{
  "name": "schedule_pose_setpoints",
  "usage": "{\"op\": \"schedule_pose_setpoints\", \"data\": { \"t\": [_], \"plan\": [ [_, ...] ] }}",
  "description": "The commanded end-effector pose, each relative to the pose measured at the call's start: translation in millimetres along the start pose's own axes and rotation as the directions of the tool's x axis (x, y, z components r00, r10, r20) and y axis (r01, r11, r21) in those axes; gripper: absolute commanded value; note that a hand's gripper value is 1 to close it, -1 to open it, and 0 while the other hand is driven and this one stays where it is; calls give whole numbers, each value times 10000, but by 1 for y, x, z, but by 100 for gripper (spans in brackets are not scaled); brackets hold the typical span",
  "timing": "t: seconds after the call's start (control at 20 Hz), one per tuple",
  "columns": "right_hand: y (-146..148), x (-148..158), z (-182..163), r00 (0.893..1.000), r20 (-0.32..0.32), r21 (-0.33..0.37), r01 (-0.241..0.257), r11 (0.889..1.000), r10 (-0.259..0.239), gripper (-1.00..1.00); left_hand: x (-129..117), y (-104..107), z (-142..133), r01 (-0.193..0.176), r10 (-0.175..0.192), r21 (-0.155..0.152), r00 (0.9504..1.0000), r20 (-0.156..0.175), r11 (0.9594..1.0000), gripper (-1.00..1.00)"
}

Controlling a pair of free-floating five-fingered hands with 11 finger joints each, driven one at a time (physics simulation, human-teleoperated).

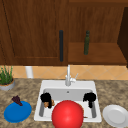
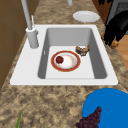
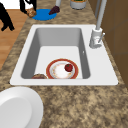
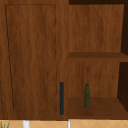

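Two black hands hang over the front rim of the sink [image 1: 67,85].

Front view: the left hand [image 1: 45,97] curls its fingers round a brown bun [image 1: 51,103]. The right hand [image 1: 89,97], well apart to the right, hangs slack and holds nothing. A red ball [image 1: 67,114] lies between them in the foreground, a blue plate [image 1: 17,113] lies left of the sink and a white plate [image 1: 115,115] right of it.

Left side view: the held bun [image 2: 114,45] sits under the left hand [image 2: 117,22], above the counter's front edge. The red-rimmed plate [image 2: 53,62] in the basin lies wallward and below it, bearing a red fruit [image 2: 59,59], with a second bun [image 2: 82,50] just beside.

Right side view: the left hand [image 3: 28,3] and its bun [image 3: 31,12] are near the blue plate [image 3: 43,15]. The right hand [image 3: 6,17] spreads its fingers downward. The bun is roundish, with no marked long axis.

Upper view: a green bottle [image 4: 86,96] stands upright on a shelf [image 4: 100,106].
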Motion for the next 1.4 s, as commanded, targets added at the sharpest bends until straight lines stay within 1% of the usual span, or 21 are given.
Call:
{"op": "schedule_pose_setpoints", "data": {
  "t": [0.0,0.05,0.2,0.3,0.45,0.55,0.65,0.75,0.85,0.9,0.95,1.05,1.2,1.3,1.35],
  "plan": [
    [0,0,0,10000,0,0,0,10000,0,0,4,-6,-22,-6,15,-199,9990,441,9998,100],
    [0,0,0,10000,0,0,0,10000,0,0,4,-10,-26,29,-21,-213,9994,337,9998,100],
    [0,0,0,10000,0,0,0,10000,0,0,9,-18,-39,41,-33,-243,9994,358,9997,100],
    [0,0,0,10000,0,0,0,10000,0,0,12,-23,-51,42,-35,-224,9995,314,9997,100],
    [0,0,0,10000,0,0,0,10000,0,0,18,-31,-70,121,-115,-144,9993,357,9998,100],
    [0,0,0,10000,0,0,0,10000,0,0,20,-37,-83,149,-144,-153,9994,313,9998,100],
    [0,0,0,10000,0,0,0,10000,0,0,20,-44,-96,225,-221,-146,9994,272,9996,100],
    [0,0,0,10000,0,0,0,10000,0,0,17,-52,-111,373,-371,-104,9991,194,9992,100],
    [0,0,0,10000,0,0,0,10000,0,0,17,-60,-124,436,-433,-132,9987,252,9990,100],
    [0,0,0,10000,0,0,0,10000,0,0,14,-71,-130,396,-391,-241,9990,207,9989,100],
    [0,0,0,10000,0,0,0,10000,0,0,9,-82,-137,255,-253,-336,9997,55,9991,100],
    [0,0,0,10000,0,0,0,10000,0,0,3,-99,-151,207,-206,-262,9998,36,9994,100],
    [0,0,0,10000,0,0,0,10000,0,0,-6,-123,-170,209,-208,-260,9998,48,9994,100],
    [0,0,0,10000,0,0,0,10000,0,0,-13,-139,-182,278,-276,-234,9996,100,9993,100],
    [0,0,0,10000,0,0,0,10000,0,0,-17,-147,-187,392,-388,-183,9991,194,9991,100]
  ]
}}
